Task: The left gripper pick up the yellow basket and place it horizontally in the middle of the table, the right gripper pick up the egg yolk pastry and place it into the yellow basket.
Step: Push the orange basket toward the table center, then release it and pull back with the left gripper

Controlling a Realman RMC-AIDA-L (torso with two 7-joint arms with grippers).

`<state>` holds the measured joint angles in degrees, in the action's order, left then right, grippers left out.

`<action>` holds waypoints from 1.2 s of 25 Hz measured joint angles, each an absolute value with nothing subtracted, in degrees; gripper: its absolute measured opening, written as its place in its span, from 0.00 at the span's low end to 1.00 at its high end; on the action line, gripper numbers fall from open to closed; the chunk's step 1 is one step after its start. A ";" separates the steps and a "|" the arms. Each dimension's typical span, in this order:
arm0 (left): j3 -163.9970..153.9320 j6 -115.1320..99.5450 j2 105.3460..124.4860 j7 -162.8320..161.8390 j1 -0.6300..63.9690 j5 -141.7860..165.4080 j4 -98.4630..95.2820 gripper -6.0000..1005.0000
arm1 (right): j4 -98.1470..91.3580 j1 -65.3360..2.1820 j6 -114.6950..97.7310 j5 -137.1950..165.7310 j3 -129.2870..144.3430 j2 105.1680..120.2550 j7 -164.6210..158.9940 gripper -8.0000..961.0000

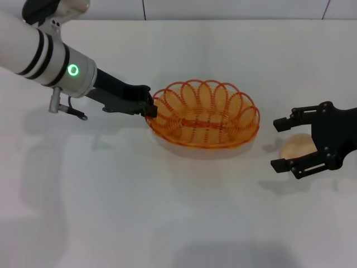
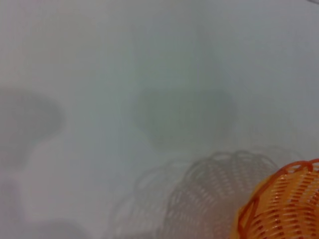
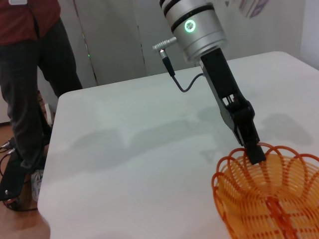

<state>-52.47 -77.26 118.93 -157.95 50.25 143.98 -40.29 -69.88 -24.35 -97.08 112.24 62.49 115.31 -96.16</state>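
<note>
The yellow basket [image 1: 204, 118] is near the middle of the table [image 1: 139, 212], lying horizontally. My left gripper [image 1: 150, 108] is shut on the rim at the basket's left end. The left wrist view shows a part of the basket [image 2: 285, 208] with its shadow offset on the table, so it seems slightly raised. The right wrist view shows the left gripper [image 3: 255, 152] pinching the basket's rim [image 3: 234, 162]. The egg yolk pastry [image 1: 297, 147] lies on the table right of the basket. My right gripper [image 1: 283, 144] is open, its fingers on either side of the pastry and above it.
A person [image 3: 30, 74] stands beside the table in the right wrist view. White tabletop lies in front of the basket and to its left.
</note>
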 joint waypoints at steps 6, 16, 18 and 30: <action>-52.56 -75.11 119.01 -157.69 50.44 143.87 -37.60 0.07 | -69.88 -24.35 -97.16 112.24 62.49 115.23 -96.09 0.89; -54.04 -74.55 119.12 -157.43 51.11 143.80 -36.84 0.07 | -69.87 -24.34 -97.15 112.24 62.49 115.22 -95.62 0.89; -54.31 -74.52 119.12 -157.46 51.15 143.79 -36.82 0.07 | -69.87 -24.34 -97.14 112.24 62.49 115.25 -95.57 0.89; -54.76 -74.84 119.09 -157.22 51.13 141.75 -36.07 0.14 | -69.87 -24.40 -97.04 112.24 62.49 115.31 -95.53 0.89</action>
